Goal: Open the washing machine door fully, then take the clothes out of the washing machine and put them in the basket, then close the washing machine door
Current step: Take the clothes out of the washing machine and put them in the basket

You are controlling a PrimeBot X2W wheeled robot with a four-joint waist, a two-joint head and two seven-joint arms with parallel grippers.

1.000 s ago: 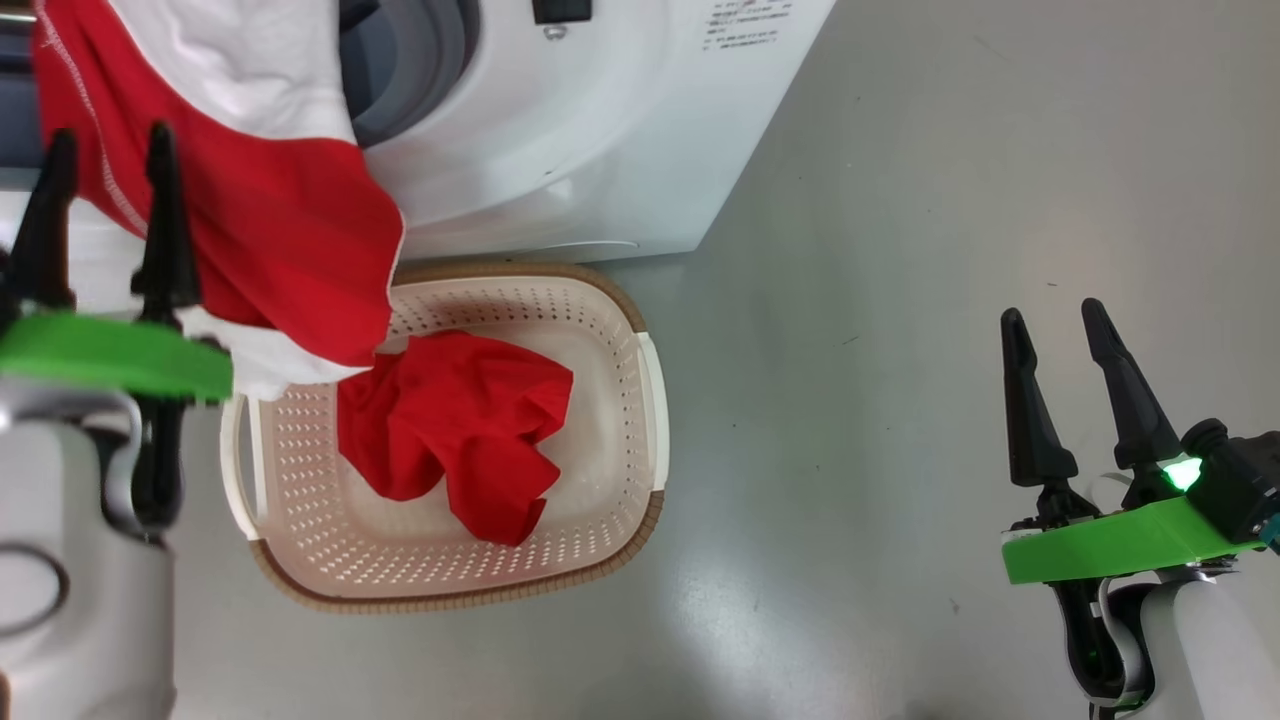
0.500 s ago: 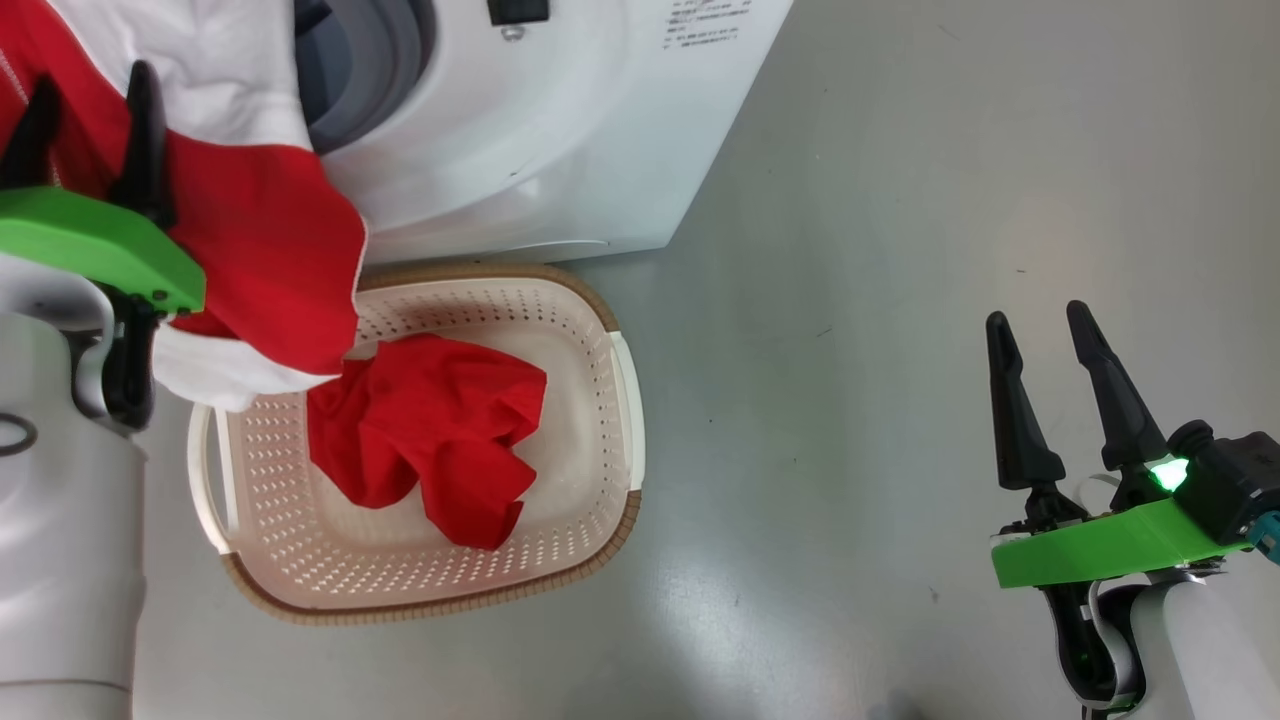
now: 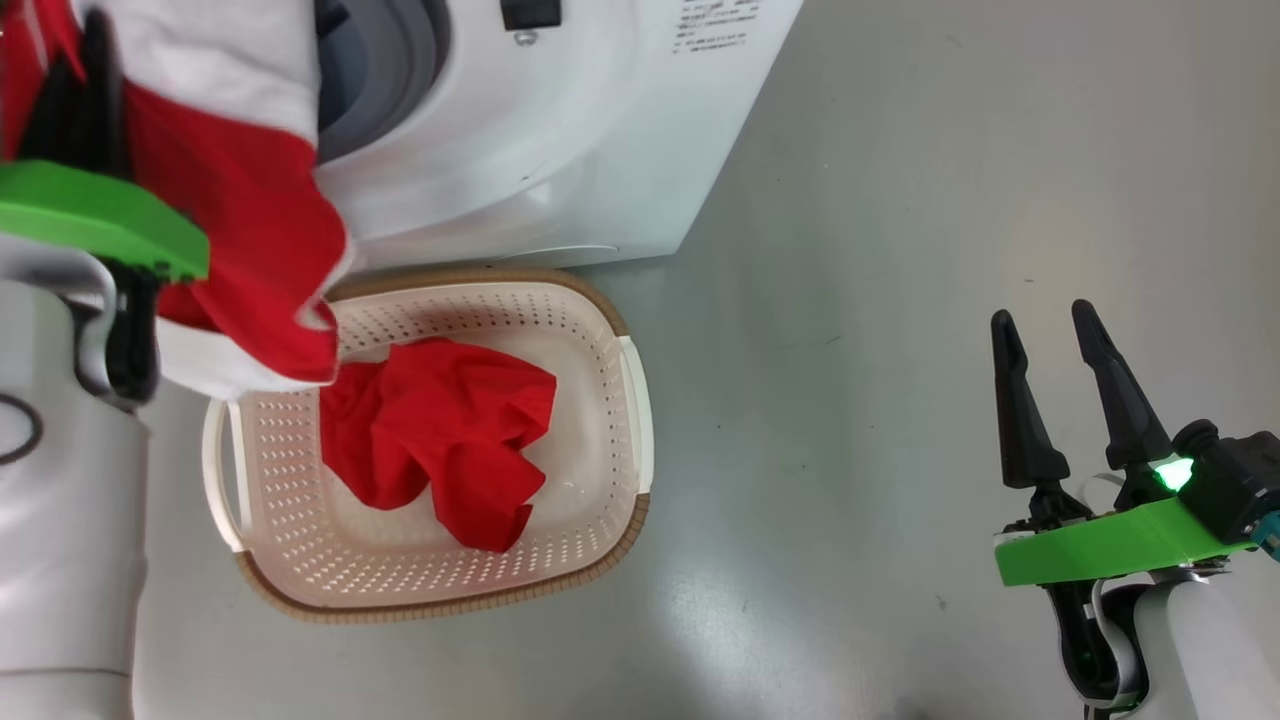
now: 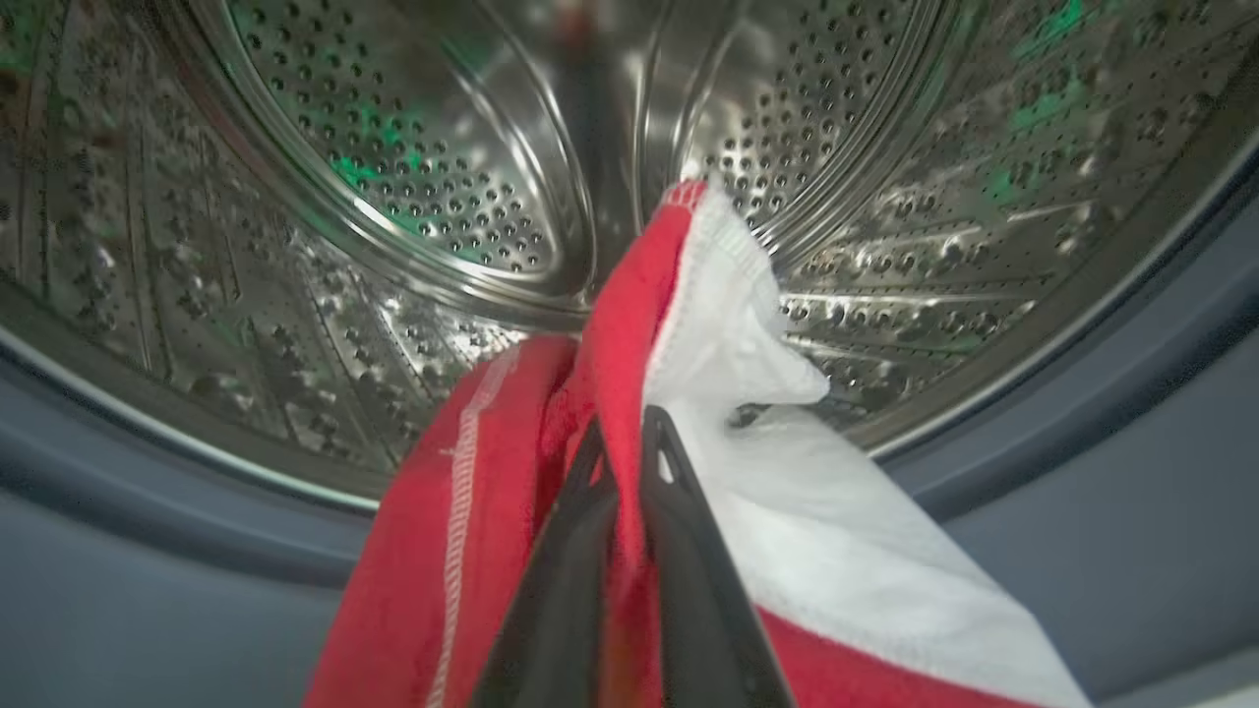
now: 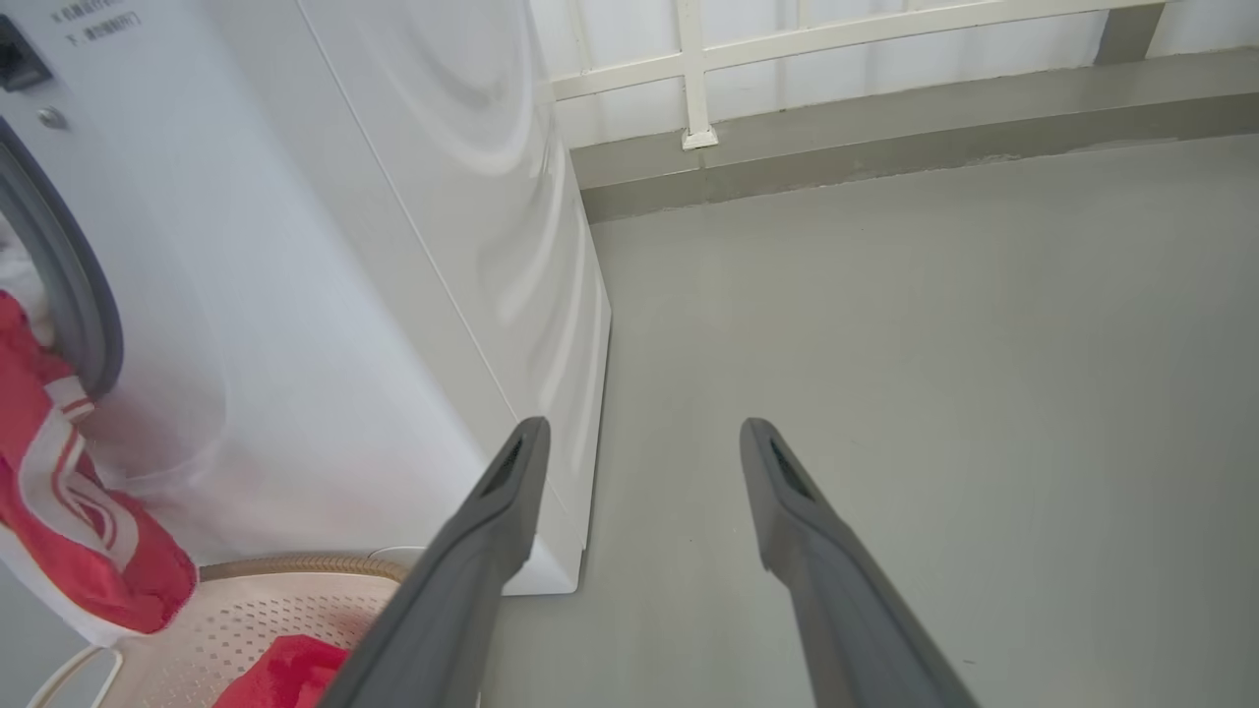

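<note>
Your left fingers (image 4: 679, 551) pinch the clothes (image 4: 492, 551) at the mouth of the washing machine (image 3: 560, 150) — right fingers (image 5: 816, 560) gape empty — its printed label (image 3: 718, 25) too small to read.

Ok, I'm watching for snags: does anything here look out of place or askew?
Nothing really stands out. The red-and-white garment hanging from the washing machine opening above the basket is pinched in the left end effector; another red garment lies crumpled inside the basket.

Bright even light, floor (image 3: 720, 620) glare, blurred clothes (image 3: 245, 225)
</note>
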